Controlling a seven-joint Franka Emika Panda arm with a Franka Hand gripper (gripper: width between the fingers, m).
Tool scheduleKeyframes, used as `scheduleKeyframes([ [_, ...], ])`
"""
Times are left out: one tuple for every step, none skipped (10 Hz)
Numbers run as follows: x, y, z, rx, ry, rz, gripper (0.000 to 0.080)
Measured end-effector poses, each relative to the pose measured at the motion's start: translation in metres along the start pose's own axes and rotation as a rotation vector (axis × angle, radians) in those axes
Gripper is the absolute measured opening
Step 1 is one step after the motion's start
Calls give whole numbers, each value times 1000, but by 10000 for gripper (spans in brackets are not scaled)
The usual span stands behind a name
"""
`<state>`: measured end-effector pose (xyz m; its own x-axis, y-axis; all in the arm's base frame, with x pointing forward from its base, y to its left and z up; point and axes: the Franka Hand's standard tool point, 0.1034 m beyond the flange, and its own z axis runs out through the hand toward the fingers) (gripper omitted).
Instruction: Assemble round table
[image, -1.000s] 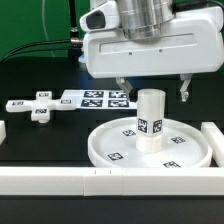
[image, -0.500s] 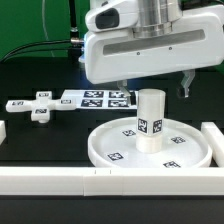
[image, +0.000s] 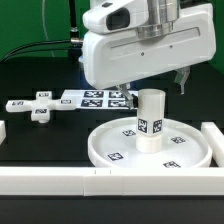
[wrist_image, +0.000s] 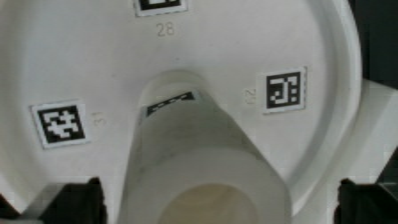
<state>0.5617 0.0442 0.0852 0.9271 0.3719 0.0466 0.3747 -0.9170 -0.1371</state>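
Note:
The large round rimmed disc (image: 120, 148) lies on the black table. The short thick post (image: 150, 120) stands upright at its middle. My gripper (image: 152, 88) hangs open just above the post's top, one finger on each side, touching nothing. In the wrist view the post (wrist_image: 214, 160) rises toward the camera from the disc (wrist_image: 196, 50), and my dark fingertips (wrist_image: 79, 200) stand wide apart on either side of it. The small cross-shaped piece (image: 38, 107) lies on the table at the exterior view's left.
The marker board (image: 95, 98) lies flat behind the disc. White border rails run along the front (image: 60, 181) and the exterior view's right (image: 213, 140), with a short end (image: 3, 131) at the left.
My gripper has stayed a little above the post and open. The post, disc and cross piece have not moved.

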Motion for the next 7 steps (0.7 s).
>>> scheduleKeyframes([
  [2,-1,0,-27,-3,-146,649],
  [5,-3,0,-49,-5,-245,649],
  [6,-3,0,-68,-20,-383,649],
  [6,-3,0,-76,-28,-446,649],
  [6,-2,0,-76,-30,-482,649],
  [5,0,0,-77,-34,-562,649],
  [5,1,-1,-79,-39,-622,649],
])
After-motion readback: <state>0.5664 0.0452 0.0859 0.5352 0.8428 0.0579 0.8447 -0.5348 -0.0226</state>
